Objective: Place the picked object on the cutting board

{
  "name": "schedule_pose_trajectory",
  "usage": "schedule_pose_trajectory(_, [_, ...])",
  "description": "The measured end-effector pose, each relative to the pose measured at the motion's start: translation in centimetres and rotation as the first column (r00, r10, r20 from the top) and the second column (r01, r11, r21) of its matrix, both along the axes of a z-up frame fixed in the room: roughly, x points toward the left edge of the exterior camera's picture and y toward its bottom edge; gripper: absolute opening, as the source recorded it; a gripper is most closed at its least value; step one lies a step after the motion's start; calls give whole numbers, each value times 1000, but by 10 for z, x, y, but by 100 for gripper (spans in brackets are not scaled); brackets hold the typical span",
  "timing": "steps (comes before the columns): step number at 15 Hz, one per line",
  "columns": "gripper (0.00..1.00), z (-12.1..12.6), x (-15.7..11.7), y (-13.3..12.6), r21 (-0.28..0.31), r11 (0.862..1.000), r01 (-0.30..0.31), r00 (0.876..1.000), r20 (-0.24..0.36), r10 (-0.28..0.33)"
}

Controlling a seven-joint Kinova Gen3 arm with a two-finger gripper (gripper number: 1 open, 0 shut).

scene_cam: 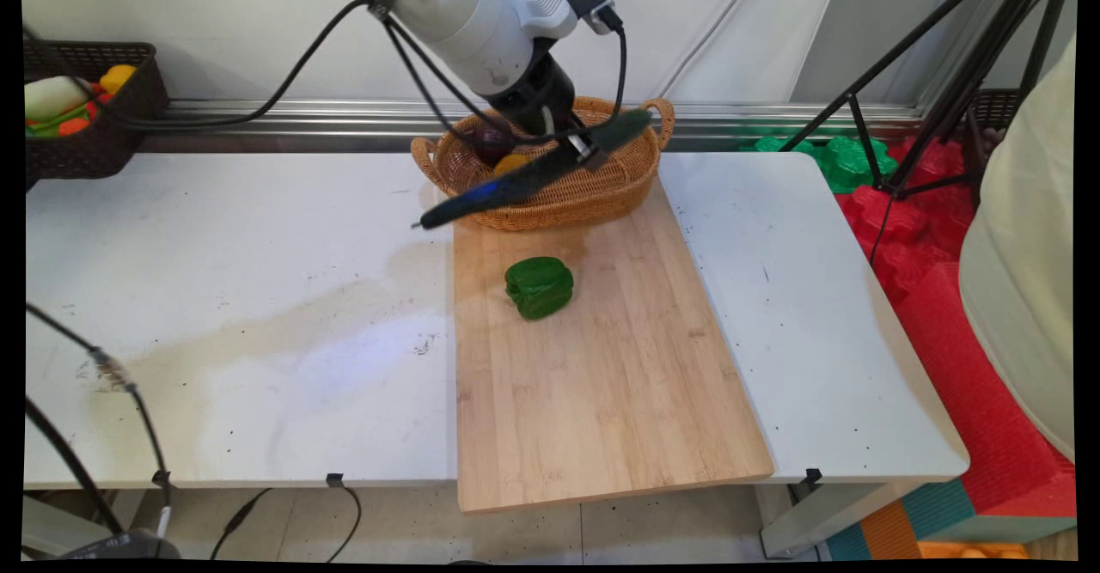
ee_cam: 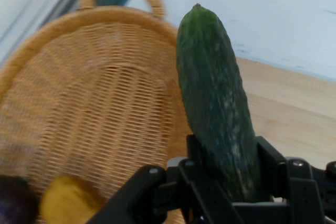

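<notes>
My gripper [scene_cam: 583,145] is shut on a long dark green cucumber [scene_cam: 533,171] and holds it tilted in the air over the wicker basket [scene_cam: 550,199]. In the hand view the cucumber [ee_cam: 215,103] rises from between the gripper [ee_cam: 226,174] and reaches past the basket [ee_cam: 94,93] rim. Inside the basket lie a yellow item [scene_cam: 510,161] and a dark purple one [scene_cam: 491,141]. A green bell pepper [scene_cam: 539,287] sits on the wooden cutting board [scene_cam: 593,384], nearer than the basket.
A dark basket [scene_cam: 82,105] of toy food stands at the table's far left. Black cables hang from the arm and run along the left edge. A tripod [scene_cam: 928,75] and red and green foam mats [scene_cam: 911,212] stand to the right of the table.
</notes>
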State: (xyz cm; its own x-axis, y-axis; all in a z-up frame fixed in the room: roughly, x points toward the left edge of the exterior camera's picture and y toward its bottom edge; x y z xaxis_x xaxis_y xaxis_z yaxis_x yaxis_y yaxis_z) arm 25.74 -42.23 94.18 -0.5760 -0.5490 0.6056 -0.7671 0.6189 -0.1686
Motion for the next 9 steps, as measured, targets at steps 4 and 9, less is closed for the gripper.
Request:
schedule_pose_trajectory(4, [0, 8, -13, 40, 18, 998, 61, 998, -23, -61])
schedule_pose_trajectory(9, [0, 8, -29, 75, 38, 992, 120, 992, -49, -118])
